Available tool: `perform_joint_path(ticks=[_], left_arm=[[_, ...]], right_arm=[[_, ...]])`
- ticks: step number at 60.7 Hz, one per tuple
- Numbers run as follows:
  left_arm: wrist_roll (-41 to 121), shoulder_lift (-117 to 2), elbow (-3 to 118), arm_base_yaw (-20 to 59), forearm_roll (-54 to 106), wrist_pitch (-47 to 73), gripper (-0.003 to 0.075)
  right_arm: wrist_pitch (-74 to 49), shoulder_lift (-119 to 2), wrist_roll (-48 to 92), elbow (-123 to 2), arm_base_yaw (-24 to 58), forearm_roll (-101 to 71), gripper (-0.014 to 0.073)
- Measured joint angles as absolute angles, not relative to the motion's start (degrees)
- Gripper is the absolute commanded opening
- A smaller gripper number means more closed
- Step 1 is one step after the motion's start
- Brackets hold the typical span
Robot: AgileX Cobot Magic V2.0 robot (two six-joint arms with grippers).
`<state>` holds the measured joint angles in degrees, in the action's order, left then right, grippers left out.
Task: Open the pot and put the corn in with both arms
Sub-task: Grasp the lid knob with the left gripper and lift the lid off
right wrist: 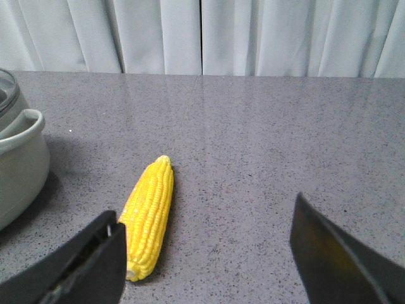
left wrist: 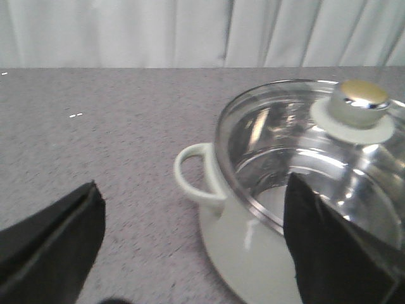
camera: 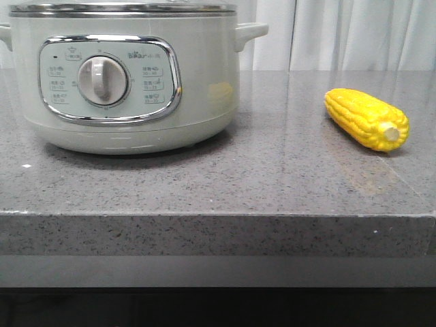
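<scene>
Pot (camera: 129,75) stands on the left part of the counter (camera: 272,184), set back a little from the front edge. Body is pale grey-green and round, with a chrome-framed control panel (camera: 109,80) facing front and a round dial (camera: 102,80) at its centre. One side handle (camera: 251,34) sticks out toward the counter's middle. A faint yellow reflection shows on the pot wall beside the panel.

From my left wrist camera the lid (left wrist: 316,152) is glass with a steel rim, seated on the pot, and carries a shiny knob (left wrist: 359,104) on a pale collar. The inner wall shows through the glass.

Corn (camera: 366,119) lies on the right part of the counter, well apart from the pot, on its side. Bright yellow, neat kernel rows, pale stub end pointing toward the front right. In the right wrist view the corn (right wrist: 149,218) lies lengthwise just beside one finger.

Left gripper (left wrist: 193,247): fingers spread wide, nothing between them, poised above the counter with one finger (left wrist: 329,247) overlapping the lid rim in view. I cannot tell whether it touches.

Right gripper (right wrist: 209,259): jaws wide apart, holding nothing, above bare counter next to the corn.

Room: bare speckled stone between pot and corn and along the front edge. White curtain (right wrist: 202,35) hangs behind the back edge.
</scene>
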<state>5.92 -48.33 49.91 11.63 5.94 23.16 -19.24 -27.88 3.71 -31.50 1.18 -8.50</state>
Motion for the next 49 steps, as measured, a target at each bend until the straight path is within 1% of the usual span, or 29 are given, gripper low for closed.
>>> perform_joint_path(ticks=[7,14,21,28,39,49], left_arm=[[6.05,-56.66,59.51,16.69,5.94,28.12,0.0556],[6.05,-66.46,72.01,20.35,6.87,36.79,0.0556],[6.05,-76.08,83.78,21.43,8.05,44.61,0.0556],[6.05,-83.81,92.11,21.44,8.86,49.25,0.0556],[6.05,-92.30,99.84,21.44,10.65,52.99,0.0556],[6.05,-95.57,101.50,21.44,10.76,54.72,0.0553]], right_arm=[[-19.24,-27.88,3.71,-31.50,1.18,-8.50,0.0556],[-19.24,-27.88,3.71,-31.50,1.18,-8.50,0.0556],[-19.24,-27.88,3.71,-31.50,1.18,-8.50,0.0556],[-19.24,-27.88,3.71,-31.50,1.18,-8.50,0.0556],[-19.24,-27.88,3.71,-31.50,1.18,-8.50,0.0556],[-19.24,-27.88,3.71,-31.50,1.18,-8.50,0.0556]])
